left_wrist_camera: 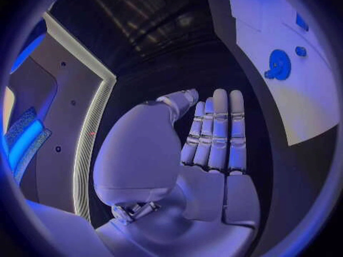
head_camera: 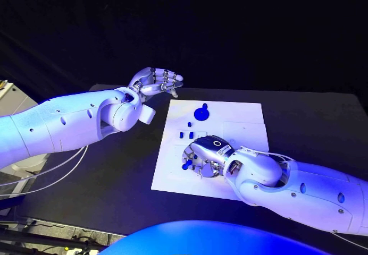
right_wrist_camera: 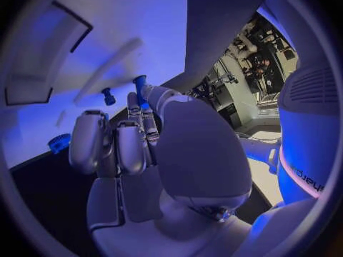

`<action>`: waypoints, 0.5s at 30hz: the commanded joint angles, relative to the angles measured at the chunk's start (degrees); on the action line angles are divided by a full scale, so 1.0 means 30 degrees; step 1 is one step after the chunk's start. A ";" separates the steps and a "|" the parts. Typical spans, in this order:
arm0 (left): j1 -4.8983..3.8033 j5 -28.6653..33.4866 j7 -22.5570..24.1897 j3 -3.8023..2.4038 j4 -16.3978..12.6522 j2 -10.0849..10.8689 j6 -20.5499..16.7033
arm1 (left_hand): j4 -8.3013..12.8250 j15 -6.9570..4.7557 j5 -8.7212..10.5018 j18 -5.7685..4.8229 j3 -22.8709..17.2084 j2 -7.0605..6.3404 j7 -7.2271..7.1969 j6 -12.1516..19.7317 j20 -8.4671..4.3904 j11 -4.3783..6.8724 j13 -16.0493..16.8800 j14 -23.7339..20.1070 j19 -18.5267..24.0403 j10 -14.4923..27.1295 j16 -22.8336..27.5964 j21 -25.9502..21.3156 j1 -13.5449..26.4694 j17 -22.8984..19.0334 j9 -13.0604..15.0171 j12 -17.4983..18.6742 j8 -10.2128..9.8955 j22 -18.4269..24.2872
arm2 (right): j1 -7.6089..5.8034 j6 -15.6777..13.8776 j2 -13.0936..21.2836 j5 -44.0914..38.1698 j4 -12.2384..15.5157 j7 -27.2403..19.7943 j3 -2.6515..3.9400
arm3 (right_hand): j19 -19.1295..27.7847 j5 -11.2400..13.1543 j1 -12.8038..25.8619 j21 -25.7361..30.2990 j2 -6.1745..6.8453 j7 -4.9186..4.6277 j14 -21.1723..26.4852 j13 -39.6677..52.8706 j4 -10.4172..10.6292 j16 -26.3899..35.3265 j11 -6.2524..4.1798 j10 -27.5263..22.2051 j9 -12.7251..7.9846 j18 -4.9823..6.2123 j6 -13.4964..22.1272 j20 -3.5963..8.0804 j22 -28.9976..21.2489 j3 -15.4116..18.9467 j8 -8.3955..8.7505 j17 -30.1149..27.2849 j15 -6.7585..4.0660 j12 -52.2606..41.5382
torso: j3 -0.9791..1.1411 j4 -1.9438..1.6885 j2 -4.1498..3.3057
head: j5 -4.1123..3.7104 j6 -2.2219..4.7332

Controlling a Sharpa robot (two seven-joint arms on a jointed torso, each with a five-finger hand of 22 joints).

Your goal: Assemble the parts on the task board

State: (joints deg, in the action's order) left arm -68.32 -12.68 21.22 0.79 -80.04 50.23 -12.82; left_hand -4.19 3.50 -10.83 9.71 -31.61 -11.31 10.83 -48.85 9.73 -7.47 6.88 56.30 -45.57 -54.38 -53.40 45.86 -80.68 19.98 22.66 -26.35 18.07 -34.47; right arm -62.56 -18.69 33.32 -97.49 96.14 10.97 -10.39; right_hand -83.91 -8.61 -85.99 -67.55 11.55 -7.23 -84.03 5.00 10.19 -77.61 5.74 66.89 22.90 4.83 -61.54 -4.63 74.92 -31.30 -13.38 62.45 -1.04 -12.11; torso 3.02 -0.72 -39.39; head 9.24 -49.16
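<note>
You see the flat white rectangular task board [head_camera: 230, 119] lying on the matte black table [head_camera: 307, 114]. Its surface is smooth, with shallow rectangular recesses outlined on the half nearer the right arm.

The round blue disc-shaped part [head_camera: 201, 113] lies flat on the board at its far end, beyond the right hand and just inboard of the left hand. In the left wrist view the same disc [left_wrist_camera: 278, 64] shows a raised hub and a small lug at its rim, with a smaller blue piece [left_wrist_camera: 300, 51] just beside it.

Three small blue peg-shaped parts [head_camera: 189, 134] stand upright on the board, between the disc and the right hand.

The silver many-fingered right hand [head_camera: 206, 155] rests low over the near half of the board with its fingers curled downward. In the right wrist view, a short blue cylindrical part [right_wrist_camera: 139, 84] shows at the tips of the thumb and a finger. It is pinched there. A further blue peg [right_wrist_camera: 108, 96] stands just beside those fingertips.

The silver many-fingered left hand [head_camera: 157, 81] hangs above the table beside the board's far corner. Its fingers [left_wrist_camera: 218, 134] are straight and pressed side by side, and it holds nothing.
</note>
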 commanded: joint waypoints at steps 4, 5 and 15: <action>-0.0007 0.0005 0.0063 -0.0013 -0.0020 -0.0025 0.0330 | 0.0042 0.0072 0.0027 0.0227 0.0063 0.0027 0.0125 -0.0035 -0.0028 -0.0035 -0.0033 0.0032 -0.0039 -0.0132 0.0049 0.0058 -0.0235 0.0020 -0.0015 0.0085 -0.0064 -0.0024 | 0.0041 0.0808 -0.0049 -0.0920 -0.0066 0.0548 -0.0024 | -0.0184 -0.0026 0.0274 0.0119 -0.0047 -0.0009 -0.0326 0.0042 -0.0138 -0.0058 -0.0804 0.0928 0.0032 -0.0269 0.0004 0.0093 0.2257 -0.0013 -0.0123 -0.0038 -0.0084 0.0091 | 0.0004 0.0002 0.0007 | 0.0025 0.0054; -0.0007 0.0005 0.0062 -0.0013 -0.0022 -0.0025 0.0329 | 0.0042 0.0072 0.0027 0.0227 0.0063 0.0027 0.0125 -0.0035 -0.0028 -0.0035 -0.0033 0.0032 -0.0039 -0.0132 0.0049 0.0058 -0.0235 0.0020 -0.0015 0.0085 -0.0064 -0.0024 | 0.0043 0.0821 -0.0073 -0.0958 -0.0072 0.0561 -0.0025 | -0.0184 -0.0026 0.0274 0.0119 -0.0047 -0.0009 -0.0326 0.0042 -0.0138 -0.0058 -0.0804 0.0928 0.0032 -0.0269 0.0004 0.0093 0.2257 -0.0013 -0.0123 -0.0038 -0.0084 0.0091 | 0.0004 0.0002 0.0007 | 0.0025 0.0054; -0.0007 0.0002 0.0044 -0.0013 -0.0043 -0.0047 0.0330 | 0.0042 0.0072 0.0027 0.0227 0.0063 0.0027 0.0125 -0.0035 -0.0028 -0.0035 -0.0033 0.0032 -0.0039 -0.0132 0.0049 0.0058 -0.0235 0.0020 -0.0015 0.0085 -0.0064 -0.0024 | 0.0059 0.0917 -0.0340 -0.0691 -0.0220 0.0339 -0.0038 | -0.0059 0.0013 0.1351 0.0554 0.0620 -0.0036 -0.0318 -0.0054 0.0035 -0.0102 -0.0629 0.0383 -0.0006 -0.0204 0.0631 -0.0020 0.2157 0.0246 0.0249 -0.0035 0.0054 0.0784 | -0.0002 -0.0007 0.0001 | -0.0087 0.0091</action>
State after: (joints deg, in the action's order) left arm -68.32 -12.68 21.14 0.79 -80.05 50.21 -12.73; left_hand -4.19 3.50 -10.83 9.71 -31.61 -11.31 10.83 -48.85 9.74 -7.47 6.88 56.30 -45.57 -54.38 -53.40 45.86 -80.68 19.97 22.66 -26.35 18.07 -34.47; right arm -62.56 -17.75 32.39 -99.25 95.58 11.85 -10.37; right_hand -83.90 -8.56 -81.83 -66.01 12.85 -7.33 -84.03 5.04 10.35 -77.61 3.65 68.48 22.98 4.83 -60.00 -4.63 74.91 -30.79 -12.83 62.38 -1.04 -9.86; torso 3.02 -0.71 -39.38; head 9.07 -48.81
